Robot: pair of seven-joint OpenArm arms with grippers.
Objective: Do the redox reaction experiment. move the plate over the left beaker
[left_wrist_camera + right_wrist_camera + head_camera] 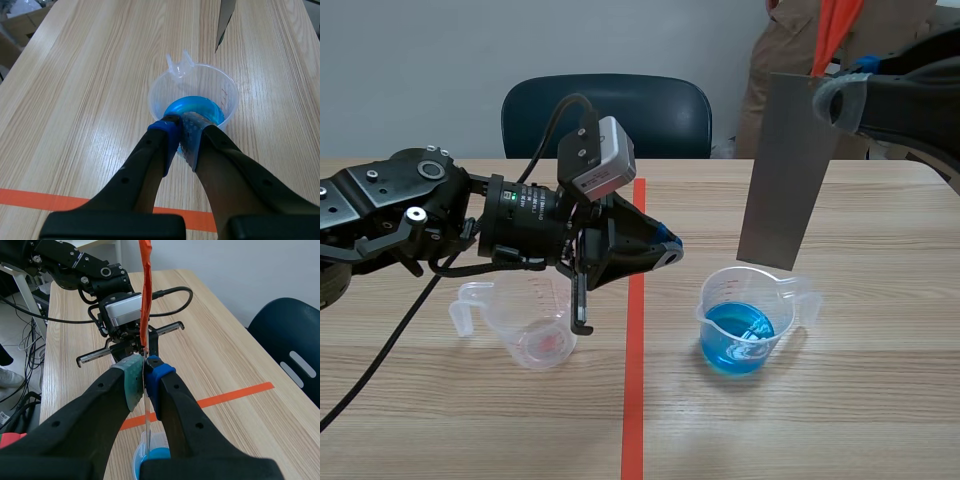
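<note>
Right gripper (145, 377): clamped on the plate, with the grey-green and blue pads (131, 380) pressed flat against its 2 faces.
Plate (785, 170): a thin grey sheet held by its upper end. It hangs almost upright below the right gripper, tilted slightly.
Plate handling: it looks like stiff, light metal with smooth faces, so it could slide in the pads or swing if it is carried fast. The hold near the top edge seems right, since it leaves the lower end free to dip.
Blue beaker (745, 325): stands directly under the plate's lower edge, which appears just clear of the rim. It holds blue liquid.
Left gripper (181, 135): fingers together on nothing. It hovers beside the blue beaker, between the right gripper and the goal.
Left beaker (535, 325): clear plastic with a faint pink trace inside. It sits under the left arm, well apart from the plate, on the far side of the left gripper.
Risk: the carry probably has to pass the left gripper, and both light beakers would tip easily.
Table (880, 420): pale wood that bears both beakers.
</note>
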